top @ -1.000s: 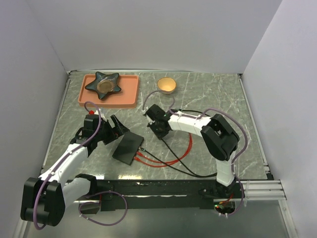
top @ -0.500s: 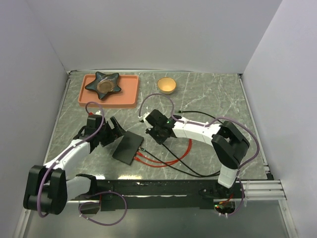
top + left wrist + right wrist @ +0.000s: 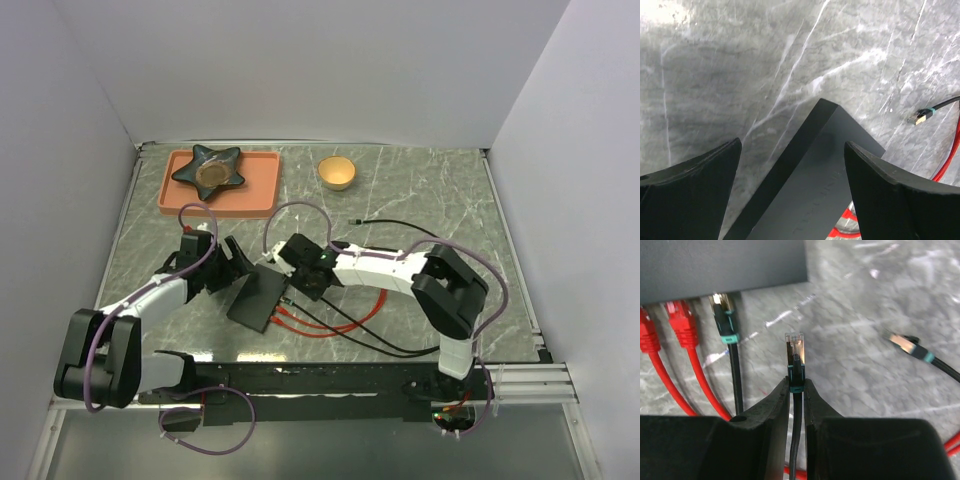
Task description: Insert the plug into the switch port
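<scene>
I find no legible brand or label: the faint marking on the top of the flat matte black rectangular box [image 3: 810, 190] is too blurred to read. My left hand [image 3: 790, 150] stands wide open, its two dark fingers [image 3: 690, 190] set either side of one corner of the box with grey marble table [image 3: 740, 75] showing in the gaps; I cannot tell whether either finger touches the box. My right hand [image 3: 796, 385] is closed down to a narrow gap and pinches a black cable just behind the teal boot of the clear-tipped, gold-contact plug [image 3: 794, 352], which projects beyond the fingertips and points at the box. The switch port row [image 3: 765, 284] runs along the long edge of the box facing this hand; the sockets themselves are hidden under that edge. Two red cables [image 3: 682, 327] and one black cable with a teal boot [image 3: 725, 320] are already seated there. The plug sits just to the right of that seated black cable, near the edge but apart from it, not yet inserted. A second loose black cable end [image 3: 907, 347] lies on the table further right.
</scene>
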